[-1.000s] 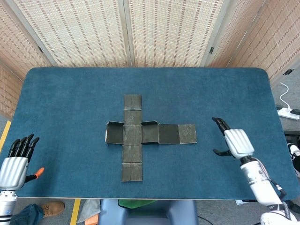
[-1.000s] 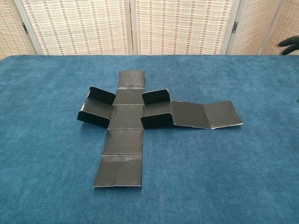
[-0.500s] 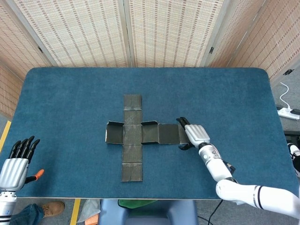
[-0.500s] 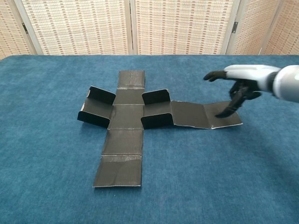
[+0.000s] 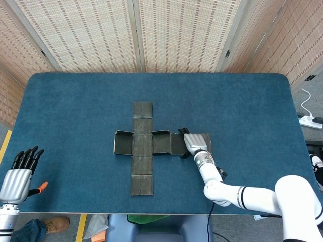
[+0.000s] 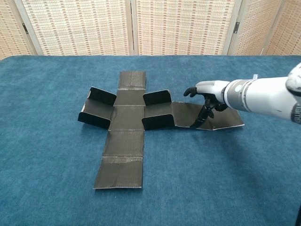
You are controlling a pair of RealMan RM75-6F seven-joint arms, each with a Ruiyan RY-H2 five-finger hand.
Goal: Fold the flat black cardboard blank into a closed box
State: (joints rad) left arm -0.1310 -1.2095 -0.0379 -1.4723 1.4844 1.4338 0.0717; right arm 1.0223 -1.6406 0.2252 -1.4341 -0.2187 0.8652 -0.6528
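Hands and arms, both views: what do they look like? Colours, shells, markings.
Right hand: silver-white ribbed back shell, black fingers, grey metallic wrist ring. Its right arm is glossy white and rounded, with dark bands at the joints. Left hand: the same white ribbed shell and black fingers, with an orange tip at the thumb side. A black cable is visible by the right arm.

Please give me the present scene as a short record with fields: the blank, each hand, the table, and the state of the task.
blank: black cardboard blank, cross-shaped, lying on the table, a few small flaps standing up near its centre
right hand: right hand over the blank's right arm, fingertips down on the cardboard, nothing gripped
left hand: left hand at the table's near left corner, away from the blank, holding nothing
table: blue cloth-covered table
task state: box not yet formed
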